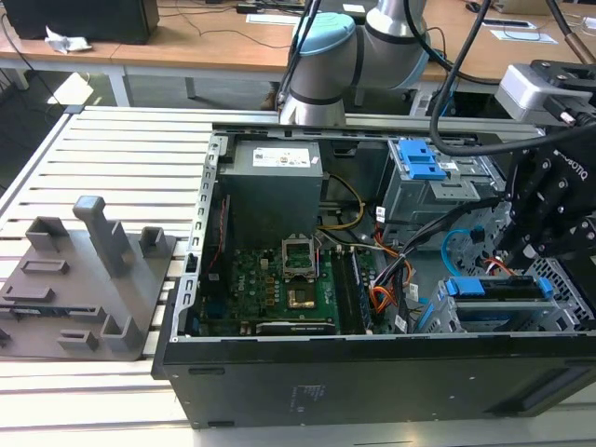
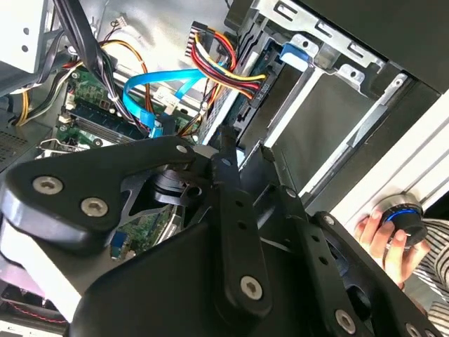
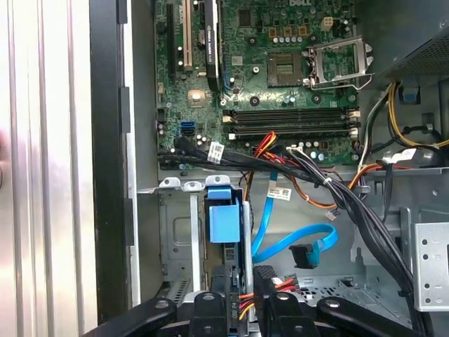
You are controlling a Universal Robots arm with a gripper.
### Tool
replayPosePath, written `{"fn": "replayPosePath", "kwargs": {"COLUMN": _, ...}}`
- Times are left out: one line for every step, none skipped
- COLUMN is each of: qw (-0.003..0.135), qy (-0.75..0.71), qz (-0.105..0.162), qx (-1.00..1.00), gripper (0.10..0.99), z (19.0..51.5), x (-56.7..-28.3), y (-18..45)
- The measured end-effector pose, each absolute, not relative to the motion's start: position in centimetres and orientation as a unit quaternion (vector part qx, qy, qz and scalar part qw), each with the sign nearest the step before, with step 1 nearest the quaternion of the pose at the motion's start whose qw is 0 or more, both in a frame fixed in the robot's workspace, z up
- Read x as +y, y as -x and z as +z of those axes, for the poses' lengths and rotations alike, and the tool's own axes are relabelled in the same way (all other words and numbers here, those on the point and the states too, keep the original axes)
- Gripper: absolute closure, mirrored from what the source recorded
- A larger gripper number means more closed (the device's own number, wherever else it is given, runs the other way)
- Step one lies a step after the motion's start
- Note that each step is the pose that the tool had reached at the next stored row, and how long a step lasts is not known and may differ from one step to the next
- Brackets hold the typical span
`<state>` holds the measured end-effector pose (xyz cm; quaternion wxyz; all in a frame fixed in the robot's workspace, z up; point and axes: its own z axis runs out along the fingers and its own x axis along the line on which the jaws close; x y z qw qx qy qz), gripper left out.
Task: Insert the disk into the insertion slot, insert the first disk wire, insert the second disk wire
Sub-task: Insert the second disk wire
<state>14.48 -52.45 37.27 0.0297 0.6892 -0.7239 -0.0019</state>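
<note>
Nearest us in the exterior view, at about four o'clock, the disk (image 1: 494, 290) sits in the insertion slot (image 1: 503, 322), its blue carrier showing within the grey cage, so we judge that part done. Just past it, in the first wrist view, the claw (image 3: 249, 286) has its fingers part open. Strands of the first disk wire (image 3: 245, 306) show in the gap, but it holds nothing, and the plug itself is hidden from us. In the exterior view the claw hangs at three o'clock, over the disk's rear edge. We take that plug to be seated already, and the claw to be drawing away, with the second disk wire next. To seat that one well, we would hold its plug square to the drive's socket, press straight in with light force, and leave enough slack that the wire cannot twist it. The second disk wire (image 3: 269, 210) loops just beside, its dark plug (image 3: 305, 256) apparently hanging free, and we would reach for it next. Farther off lie the motherboard (image 1: 270, 289) toward nine o'clock and the taller cage (image 1: 419, 186) with its blue latch at one o'clock.
</note>
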Motion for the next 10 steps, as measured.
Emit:
{"fn": "replayPosePath", "kwargs": {"qw": 0.030, "qy": -0.689, "qz": -0.002, "qx": -0.724, "gripper": 0.784, "z": 37.28, "x": -51.76, "y": -14.48}}
{"fn": "replayPosePath", "kwargs": {"qw": 0.030, "qy": -0.689, "qz": -0.002, "qx": -0.724, "gripper": 0.784, "z": 37.28, "x": -51.32, "y": -14.49}}
{"fn": "replayPosePath", "kwargs": {"qw": 0.030, "qy": -0.690, "qz": -0.002, "qx": -0.723, "gripper": 0.784, "z": 37.28, "x": -51.09, "y": -14.49}}
{"fn": "replayPosePath", "kwargs": {"qw": 0.030, "qy": -0.691, "qz": -0.002, "qx": -0.723, "gripper": 0.784, "z": 37.28, "x": -51.08, "y": -14.49}}
{"fn": "replayPosePath", "kwargs": {"qw": 0.030, "qy": -0.695, "qz": -0.002, "qx": -0.719, "gripper": 0.784, "z": 37.28, "x": -51.07, "y": -14.49}}
{"fn": "replayPosePath", "kwargs": {"qw": 0.030, "qy": -0.711, "qz": -0.001, "qx": -0.703, "gripper": 0.784, "z": 37.28, "x": -51.06, "y": -14.50}}
{"fn": "replayPosePath", "kwargs": {"qw": 0.030, "qy": -0.729, "qz": 0.000, "qx": -0.684, "gripper": 0.784, "z": 37.28, "x": -51.06, "y": -14.49}}
{"fn": "replayPosePath", "kwargs": {"qw": 0.030, "qy": -0.739, "qz": 0.000, "qx": -0.673, "gripper": 0.784, "z": 37.28, "x": -51.07, "y": -14.49}}
{"fn": "replayPosePath", "kwargs": {"qw": 0.030, "qy": -0.741, "qz": 0.000, "qx": -0.671, "gripper": 0.784, "z": 37.28, "x": -51.01, "y": -14.49}}
{"fn": "replayPosePath", "kwargs": {"qw": 0.030, "qy": -0.741, "qz": 0.000, "qx": -0.671, "gripper": 0.784, "z": 37.28, "x": -50.94, "y": -14.49}}
